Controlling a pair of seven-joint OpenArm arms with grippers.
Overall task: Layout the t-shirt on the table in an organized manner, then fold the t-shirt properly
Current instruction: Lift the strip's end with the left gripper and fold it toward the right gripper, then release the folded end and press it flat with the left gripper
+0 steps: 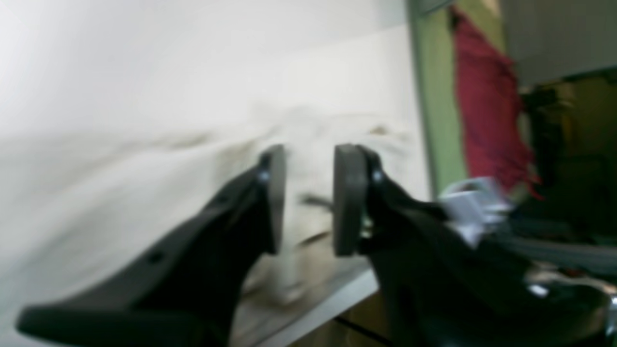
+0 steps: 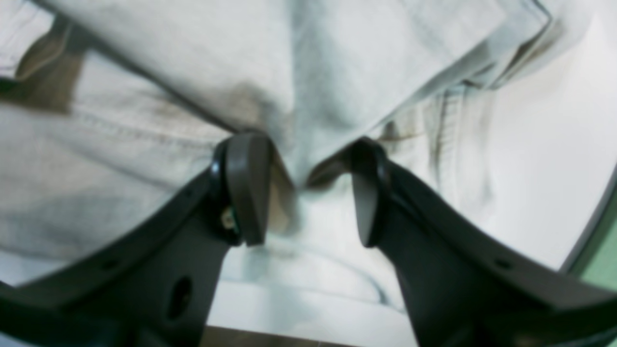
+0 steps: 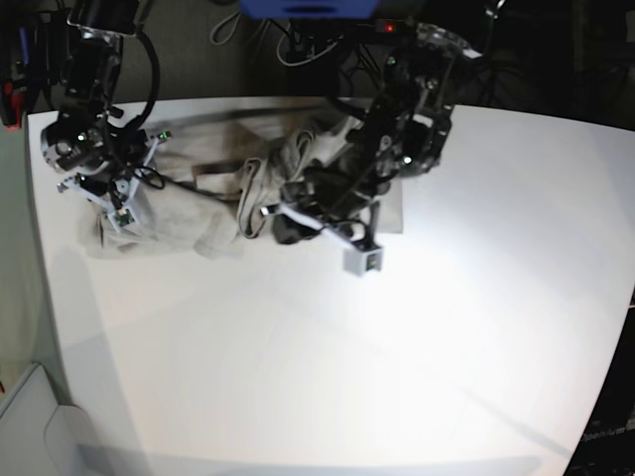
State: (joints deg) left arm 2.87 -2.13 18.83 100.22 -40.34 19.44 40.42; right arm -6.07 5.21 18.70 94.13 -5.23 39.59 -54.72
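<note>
The pale grey-beige t-shirt (image 3: 189, 220) lies rumpled and bunched along the far left part of the white table (image 3: 347, 377). My right gripper (image 3: 114, 203) is at the shirt's left end. In the right wrist view this gripper (image 2: 306, 190) is open, and a folded corner of the t-shirt (image 2: 168, 62) dips between its fingers. My left gripper (image 3: 283, 216) hangs over the bunched middle of the shirt. In the blurred left wrist view this gripper (image 1: 309, 200) has its jaws a little apart, with the t-shirt (image 1: 120, 193) showing in the gap.
The table's edge (image 1: 313, 308) runs to the right of the left gripper's fingers in the left wrist view. Beyond it are a green surface (image 1: 438, 120) and a red cloth (image 1: 487, 111). Cables (image 3: 298, 45) lie behind the table's far edge. The wrist camera block (image 3: 365, 260) juts out on the table side of the left arm.
</note>
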